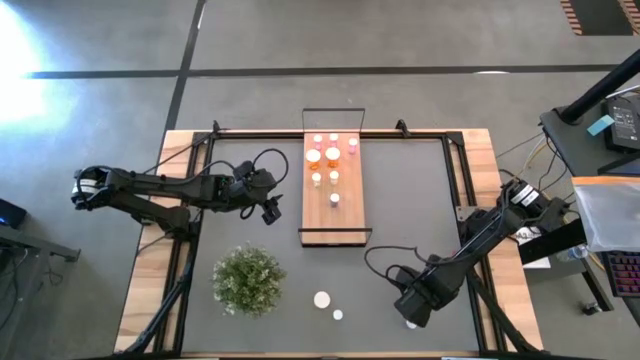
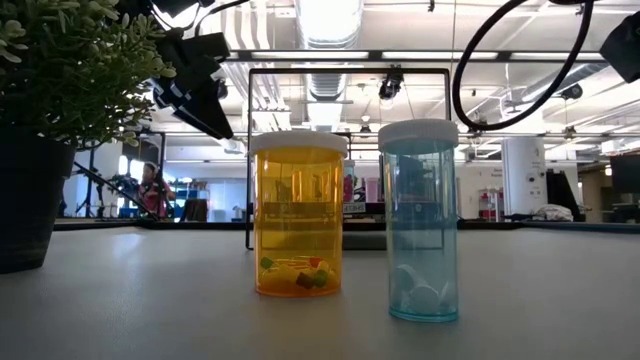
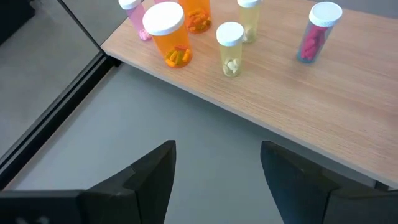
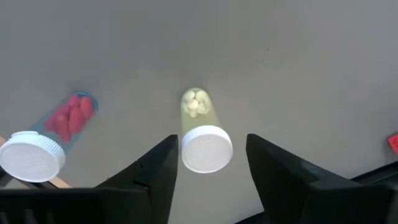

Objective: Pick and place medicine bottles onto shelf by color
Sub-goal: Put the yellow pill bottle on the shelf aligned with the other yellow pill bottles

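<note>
The shelf (image 1: pixel 333 200), a light-brown wooden board, lies on the dark mat with several small white-capped bottles (image 1: pixel 330 155) standing at its far end. My left gripper (image 1: pixel 270 208) hovers open and empty over the mat, next to the board's left edge (image 3: pixel 249 118). My right gripper (image 1: pixel 412 315) is open near the table's front right. Its fingers stand on either side of the white cap of a pale yellow bottle (image 4: pixel 202 134) that stands upright on the mat, and no touch shows. A bottle with red pills (image 4: pixel 50 137) stands beside it.
An orange bottle (image 2: pixel 298 215) and a blue bottle (image 2: pixel 420 220) stand on the mat near the front edge, also seen in the high view (image 1: pixel 322 299). A bushy green plant (image 1: pixel 247 280) stands at the front left. Bare mat lies right of the board.
</note>
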{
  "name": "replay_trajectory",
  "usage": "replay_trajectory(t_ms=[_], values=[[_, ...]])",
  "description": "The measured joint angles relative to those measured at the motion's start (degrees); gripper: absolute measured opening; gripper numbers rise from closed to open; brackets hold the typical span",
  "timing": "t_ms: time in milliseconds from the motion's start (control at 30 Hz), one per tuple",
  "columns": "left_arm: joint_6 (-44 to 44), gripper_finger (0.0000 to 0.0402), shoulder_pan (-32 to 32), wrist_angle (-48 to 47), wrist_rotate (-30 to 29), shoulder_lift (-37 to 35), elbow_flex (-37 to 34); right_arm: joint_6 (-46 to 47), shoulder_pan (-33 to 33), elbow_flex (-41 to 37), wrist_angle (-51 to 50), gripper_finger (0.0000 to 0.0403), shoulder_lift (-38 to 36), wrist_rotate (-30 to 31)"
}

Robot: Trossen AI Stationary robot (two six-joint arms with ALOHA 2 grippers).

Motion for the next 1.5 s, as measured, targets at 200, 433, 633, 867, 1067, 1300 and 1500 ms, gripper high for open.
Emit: replay_trajectory(t_ms=[200, 433, 633, 867, 1067, 1300, 1500], values=[[0.02, 0.0219, 0.00, 0.00, 0.00, 0.00, 0.00, -1.50, 0.00, 0.00, 0.16, 0.0139, 0.00, -0.02], [0.02, 0.0219, 0.00, 0.00, 0.04, 0.00, 0.00, -3.41, 0.00, 0.00, 0.06, 0.0111, 0.00, -0.02], [0.02, 0.0219, 0.00, -0.01, 0.04, 0.00, 0.00, -5.17, 0.00, 0.33, 0.14, 0.0120, -0.07, 0.00], [0.11, 0.0219, 0.00, -0.24, 0.06, 0.00, 0.00, -9.94, -1.23, 0.35, -3.96, 0.0115, -1.34, 1.58], [0.13, 0.0219, 0.00, -0.20, 0.22, 0.00, -0.02, -16.06, -6.60, 0.37, -13.41, 0.0119, -4.68, 6.85], [0.15, 0.0219, -0.01, -0.31, 0.35, 0.00, -0.07, -26.31, -17.71, 0.37, -17.28, 0.0119, -11.95, 11.01], [0.16, 0.0219, 0.00, -0.31, 0.33, 0.00, -0.08, -33.48, -31.30, 0.37, -17.72, 0.0117, -16.54, 14.37]])
